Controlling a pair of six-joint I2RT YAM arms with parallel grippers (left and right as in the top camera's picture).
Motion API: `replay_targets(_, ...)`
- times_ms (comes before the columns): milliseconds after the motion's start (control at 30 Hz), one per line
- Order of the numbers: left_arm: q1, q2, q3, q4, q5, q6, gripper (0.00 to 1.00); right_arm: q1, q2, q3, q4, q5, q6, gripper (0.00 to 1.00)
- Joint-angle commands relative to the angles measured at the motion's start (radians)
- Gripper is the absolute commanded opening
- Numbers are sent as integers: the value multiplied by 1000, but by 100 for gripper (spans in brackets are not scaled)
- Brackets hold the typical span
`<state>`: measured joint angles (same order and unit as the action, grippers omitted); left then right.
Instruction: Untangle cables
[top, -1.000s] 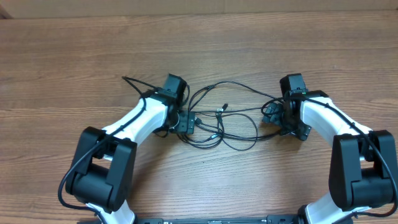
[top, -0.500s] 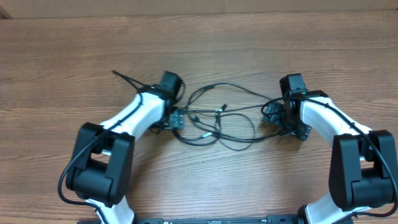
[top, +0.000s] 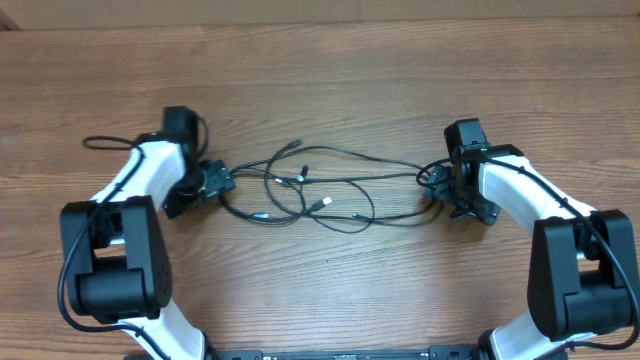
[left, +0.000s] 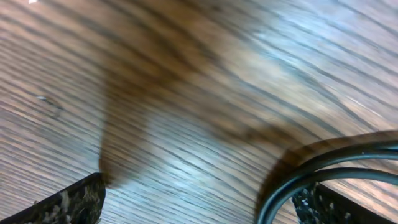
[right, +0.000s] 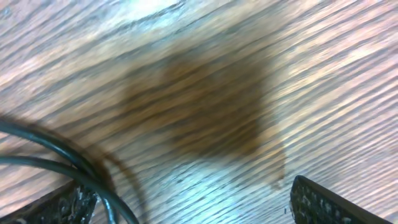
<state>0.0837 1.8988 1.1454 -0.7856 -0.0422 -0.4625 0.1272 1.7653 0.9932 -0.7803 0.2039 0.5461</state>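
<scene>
Sprawling in loose loops on the bench (top: 330, 290), the cables (top: 345, 188) lie between the left claw (top: 222, 184) and right claw (top: 437, 188), both spread wide, cords beside their fingers.

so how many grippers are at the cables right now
2. The left gripper is at the left end of the cables, and the right gripper is at the right end. Both show plainly from overhead, so none looks hidden.

Cables (top: 303, 178) lie between left gripper (top: 215, 183), right gripper (top: 437, 186).
</scene>
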Motion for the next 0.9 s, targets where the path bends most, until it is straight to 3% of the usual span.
replay_targets(0,29,109,-79,-10,-109,-17,95,-11,45,-39,-19,167,7,96)
replay_targets(267,20,109,-79,-6,-107,-17,96,-11,45,-39,34,270,53,100)
replay_targets(567,20,109,-79,-4,-105,-17,96,-11,45,-39,147,220,41,100)
replay_targets(667,20,109,-79,2,-75,-17,97,-11,45,-39,222,-21,-129,100)
replay_targets(767,17,109,-79,9,-43,-15,97,-10,45,-39,260,-403,-306,100)
replay_targets(867,11,109,-79,19,2,3,96,-4,45,-39,244,-665,-388,100)
